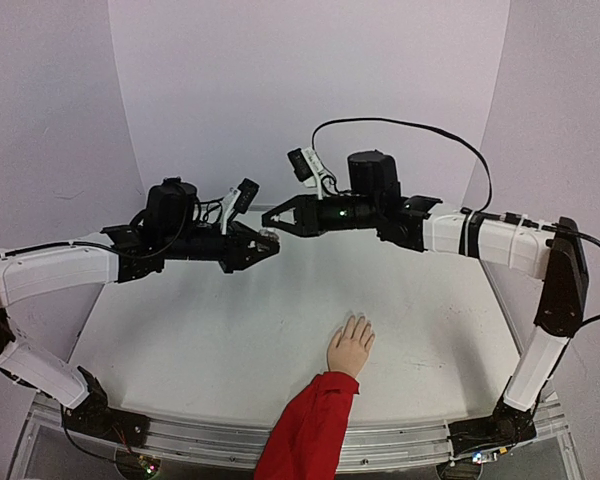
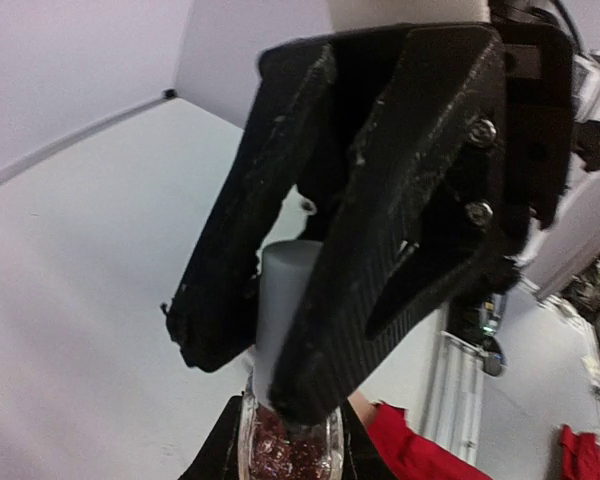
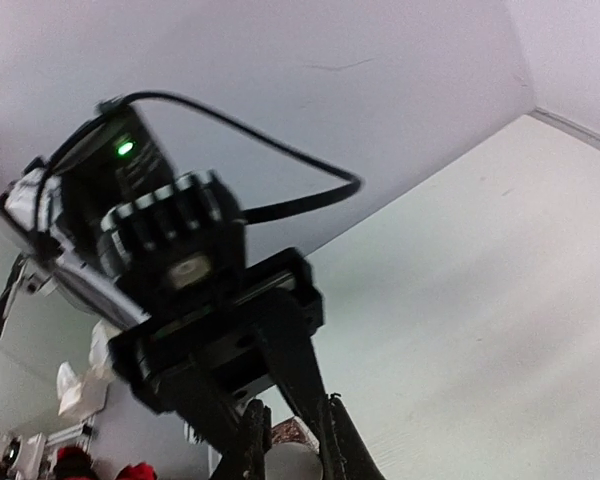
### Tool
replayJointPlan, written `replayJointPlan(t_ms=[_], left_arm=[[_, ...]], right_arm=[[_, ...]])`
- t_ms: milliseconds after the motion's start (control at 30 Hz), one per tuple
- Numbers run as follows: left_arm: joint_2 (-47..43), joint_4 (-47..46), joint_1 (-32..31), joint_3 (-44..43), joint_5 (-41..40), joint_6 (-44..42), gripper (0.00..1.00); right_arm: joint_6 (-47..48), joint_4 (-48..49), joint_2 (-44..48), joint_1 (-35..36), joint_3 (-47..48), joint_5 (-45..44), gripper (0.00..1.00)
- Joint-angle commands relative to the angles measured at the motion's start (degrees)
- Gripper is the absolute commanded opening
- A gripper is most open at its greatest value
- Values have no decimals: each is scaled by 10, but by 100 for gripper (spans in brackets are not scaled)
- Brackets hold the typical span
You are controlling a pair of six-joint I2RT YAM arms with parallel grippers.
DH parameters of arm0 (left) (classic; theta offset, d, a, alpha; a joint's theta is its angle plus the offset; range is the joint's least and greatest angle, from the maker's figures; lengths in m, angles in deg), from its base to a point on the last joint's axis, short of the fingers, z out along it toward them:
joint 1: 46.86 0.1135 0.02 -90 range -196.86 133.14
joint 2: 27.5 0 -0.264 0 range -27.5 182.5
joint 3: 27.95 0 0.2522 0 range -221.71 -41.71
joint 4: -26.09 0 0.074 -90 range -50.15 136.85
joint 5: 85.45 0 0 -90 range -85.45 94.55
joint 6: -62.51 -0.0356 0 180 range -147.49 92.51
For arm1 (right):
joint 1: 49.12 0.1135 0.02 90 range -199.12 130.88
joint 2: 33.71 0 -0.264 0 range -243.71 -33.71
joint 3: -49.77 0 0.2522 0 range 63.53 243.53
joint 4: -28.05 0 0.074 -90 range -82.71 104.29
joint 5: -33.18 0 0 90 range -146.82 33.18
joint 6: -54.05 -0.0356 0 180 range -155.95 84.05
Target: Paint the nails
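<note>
Left wrist view: the left gripper [image 2: 285, 448] clamps the little glass bottle [image 2: 280, 462], and the right gripper [image 2: 255, 375] pinches its white cap [image 2: 285, 280]. The glass seems slippery and fragile, so hold it by its sides.

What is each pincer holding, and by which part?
The left pincer holds the small nail polish bottle by its glass body. The right pincer is clamped on the bottle's white cap.

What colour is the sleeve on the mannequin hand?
The sleeve is red; the top external view shows it best.
</note>
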Motion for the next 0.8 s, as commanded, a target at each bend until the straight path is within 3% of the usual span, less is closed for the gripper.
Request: replayJointPlan(t_ms=[0,167,300,467,600,767], left_arm=[[33,-146,13,-76,-279,-34,0],[113,-206,13,-98,-355,-49,0],[146,-226,13,-97,-355,-33,0],[139,-230,13,-67,-327,-18,0],[110,-226,13,-25,-297,-15,0],[81,-198,13,7,-258,24,0]], right_arm=[[-35,-91,-44,70,20,-206,0],[-231,-133,-83,111,46,-475,0],[-238,-171,-122,142,126,-555,0],[-217,-180,-121,144,154,-575,2],[-137,-180,-85,131,150,-549,18],[-50,-162,9,81,92,-446,53]])
